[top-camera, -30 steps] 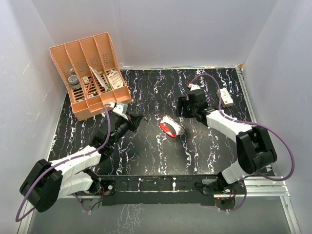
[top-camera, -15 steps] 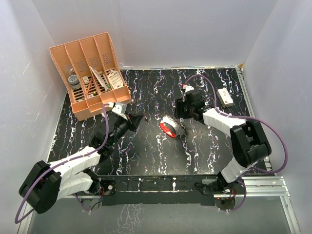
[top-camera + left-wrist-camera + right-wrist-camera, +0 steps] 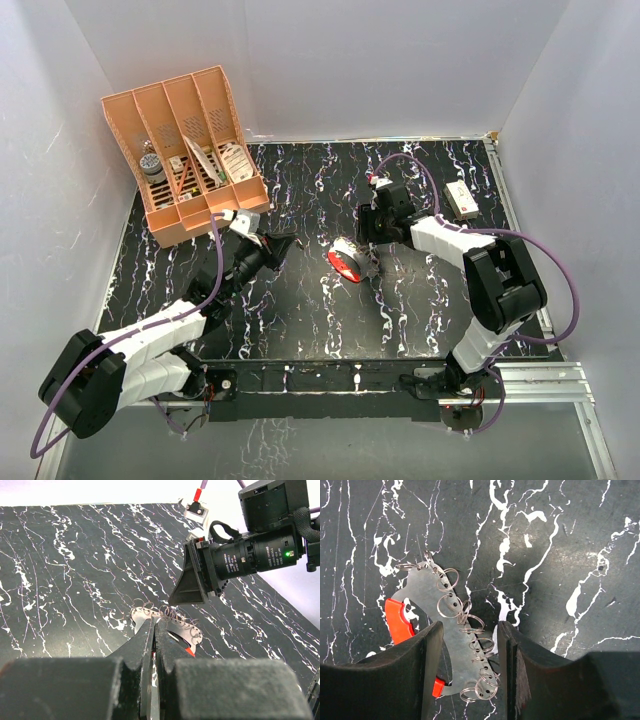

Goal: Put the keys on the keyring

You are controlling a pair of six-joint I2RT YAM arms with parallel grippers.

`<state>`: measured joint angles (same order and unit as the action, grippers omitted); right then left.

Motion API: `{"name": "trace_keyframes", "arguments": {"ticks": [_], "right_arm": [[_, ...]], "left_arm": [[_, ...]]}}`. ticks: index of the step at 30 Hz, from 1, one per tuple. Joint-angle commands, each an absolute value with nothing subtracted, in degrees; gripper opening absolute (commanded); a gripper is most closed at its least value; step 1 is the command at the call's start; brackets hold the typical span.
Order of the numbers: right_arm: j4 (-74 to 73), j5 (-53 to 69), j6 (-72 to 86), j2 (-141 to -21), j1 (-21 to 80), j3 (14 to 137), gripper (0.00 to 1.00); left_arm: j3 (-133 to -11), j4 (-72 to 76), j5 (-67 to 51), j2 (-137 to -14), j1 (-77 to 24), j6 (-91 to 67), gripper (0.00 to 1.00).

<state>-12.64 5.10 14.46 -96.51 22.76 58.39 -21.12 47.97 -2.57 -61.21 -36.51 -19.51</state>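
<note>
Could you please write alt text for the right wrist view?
The right gripper hangs over the keyring, its black jaws open on either side of it. The keyring is a flat grey plate with small wire rings and a red crescent, on a black marbled table.

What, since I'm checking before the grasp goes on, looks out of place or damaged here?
Nothing stands out. The keyring lies flat on the table between the right gripper's fingers; nothing looks spilled or broken.
</note>
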Motion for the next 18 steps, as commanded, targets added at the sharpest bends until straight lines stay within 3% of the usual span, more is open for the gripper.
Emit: {"name": "trace_keyframes", "arguments": {"ticks": [1,18], "right_arm": [[-11.3,7.9,15.1,-96.1,22.7,59.5,0.44],[-7.6,11.2,16.6,-98.8,22.4,57.1,0.39]], "left_arm": [[-21.1,50.0,-2.9,-60.4,-36.7,-19.2,0.00],[-20.4,49.6,-2.6,-59.9,-36.7,-19.2,0.00]]}}
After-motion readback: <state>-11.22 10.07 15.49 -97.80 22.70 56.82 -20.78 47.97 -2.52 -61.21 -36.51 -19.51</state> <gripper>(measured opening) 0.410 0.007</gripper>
